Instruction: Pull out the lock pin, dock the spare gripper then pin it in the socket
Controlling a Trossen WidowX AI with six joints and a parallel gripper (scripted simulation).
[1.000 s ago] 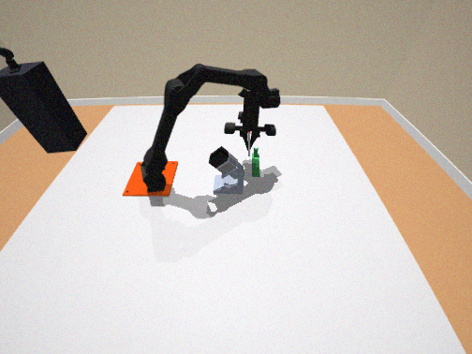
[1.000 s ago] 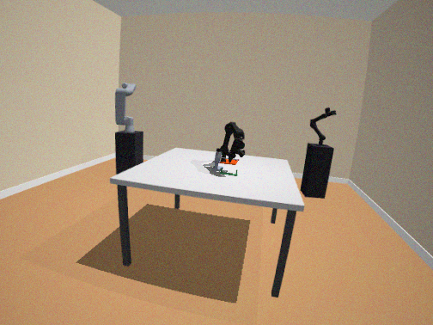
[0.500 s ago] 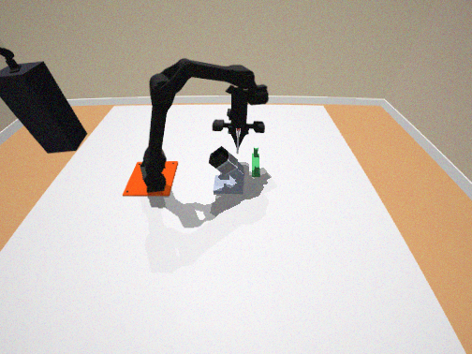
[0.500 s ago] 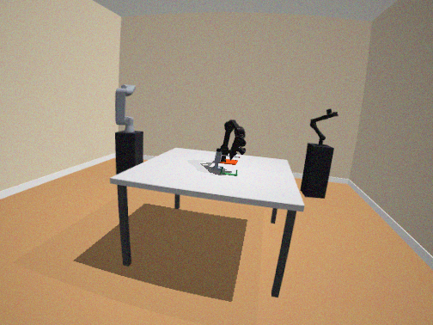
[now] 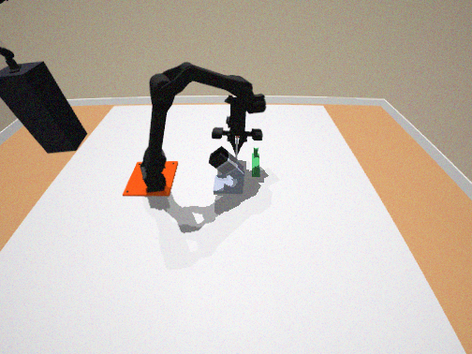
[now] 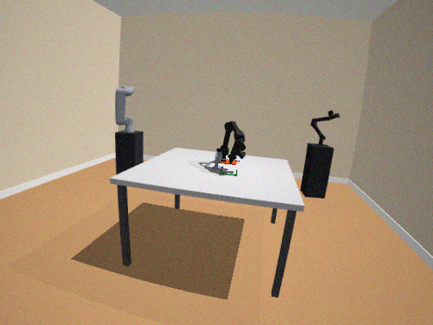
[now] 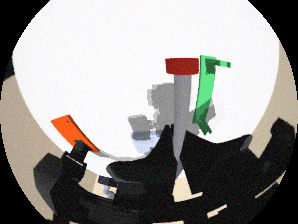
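Note:
My gripper (image 5: 237,154) (image 7: 169,127) points down, shut on the lock pin. The pin (image 5: 237,146) (image 7: 182,95) has a grey shaft and a red head; it is upright, head up, and clear of the socket. The mount (image 5: 229,186) (image 6: 217,163) is a grey-blue block on the table with a tilted socket (image 5: 221,158) whose dark mouth faces up and left in the top view. The fingertips are close to the mount's right side there; the exact gap cannot be told. The green spare gripper (image 5: 256,165) (image 7: 205,87) lies on the table to the right of the mount, apart from my fingers.
The arm stands on an orange base plate (image 5: 133,186) (image 7: 70,131), left of the mount in the top view. The white table (image 6: 172,182) has its edges well away from the mount. Two other arms stand on dark pedestals (image 6: 317,172) (image 6: 129,150) beyond the table.

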